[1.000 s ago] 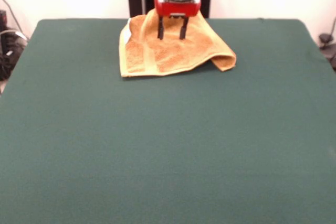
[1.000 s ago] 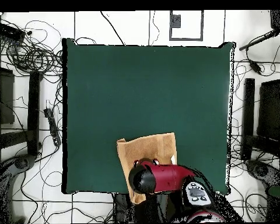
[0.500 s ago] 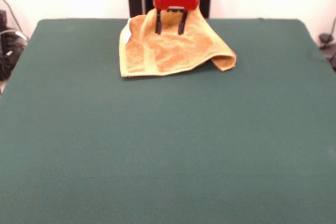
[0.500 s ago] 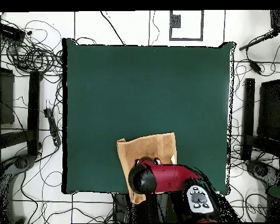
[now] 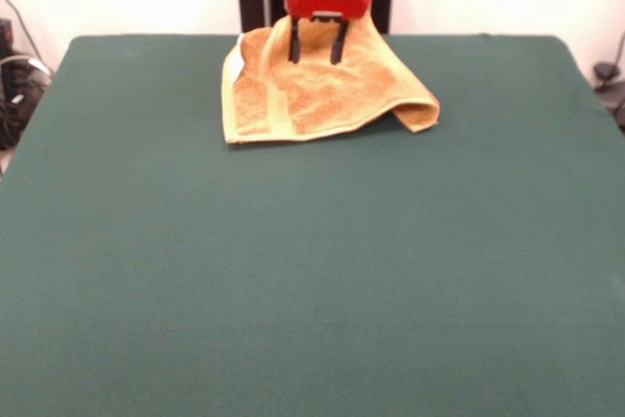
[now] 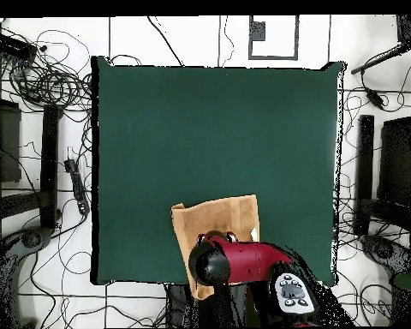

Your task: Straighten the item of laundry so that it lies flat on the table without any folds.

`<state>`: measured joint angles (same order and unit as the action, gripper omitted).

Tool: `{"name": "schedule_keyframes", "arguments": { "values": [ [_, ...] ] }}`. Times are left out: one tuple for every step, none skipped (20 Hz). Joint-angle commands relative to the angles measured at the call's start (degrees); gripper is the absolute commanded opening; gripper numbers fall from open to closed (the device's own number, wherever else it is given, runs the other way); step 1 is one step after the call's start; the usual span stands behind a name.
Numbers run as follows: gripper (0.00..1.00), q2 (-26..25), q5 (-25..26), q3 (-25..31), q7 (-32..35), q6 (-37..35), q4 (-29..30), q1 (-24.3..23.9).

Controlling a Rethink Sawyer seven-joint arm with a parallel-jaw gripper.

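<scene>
Towel [image 5: 317,85] sits at the far edge of the table [image 5: 312,271], close to the robot's pedestal, roughly centred left to right in the front view. It is not flat: the right-hand corner is curled under into a rounded fold, and the cloth rises in a hump toward the far side. The near-left part lies flatter, with a woven border band running near to far across it. A small white tag [image 5: 235,64] shows on the left edge.

Gripper [image 5: 314,44] hangs directly over the far, raised part of the towel. Its two dark fingers [image 5: 294,44] point down and stand apart with a clear gap between them, nothing held. Fingertips appear to be just above the cloth, though contact cannot be ruled out from this angle.

Overhead view: the towel [image 6: 217,221] lies near the table's [image 6: 217,128] bottom edge, with the red arm [image 6: 243,261] covering its lower part. The gripper itself is hidden beneath the arm there.
</scene>
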<state>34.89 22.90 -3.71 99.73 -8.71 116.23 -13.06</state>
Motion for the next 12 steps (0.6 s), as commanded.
{"name": "schedule_keyframes", "arguments": {
  "values": [
    [1.00, -1.17, -0.63, 3.83, 7.13, -1.45, 4.04, 0.45],
    [1.00, -1.01, -0.59, 3.79, 7.17, -1.37, 4.46, 0.28],
    [1.00, -0.77, -0.56, 3.80, 7.30, -1.13, 5.07, 0.12],
    [1.00, -0.71, -0.36, 3.67, 7.36, -0.76, 5.65, 0.01],
    [1.00, -0.59, -0.33, 3.51, 7.54, -0.42, 6.03, 0.02],
    [1.00, -0.37, -0.12, 3.26, 7.70, 0.10, 6.71, 0.06],
    [1.00, -0.23, -0.06, 3.23, 7.60, 0.08, 6.89, 0.11],
    [1.00, -0.12, 0.24, 3.03, 7.56, 0.49, 7.37, 0.16],
    [1.00, -0.01, 0.26, 2.98, 7.48, 0.50, 7.49, 0.23],
    [1.00, 0.13, 0.41, 2.88, 7.38, 0.58, 7.73, 0.32],
    [1.00, 0.23, 0.42, 2.97, 7.20, 0.41, 7.83, 0.30],
    [1.00, 0.25, 0.48, 2.88, 7.21, 0.60, 7.98, 0.36]
  ]
}}
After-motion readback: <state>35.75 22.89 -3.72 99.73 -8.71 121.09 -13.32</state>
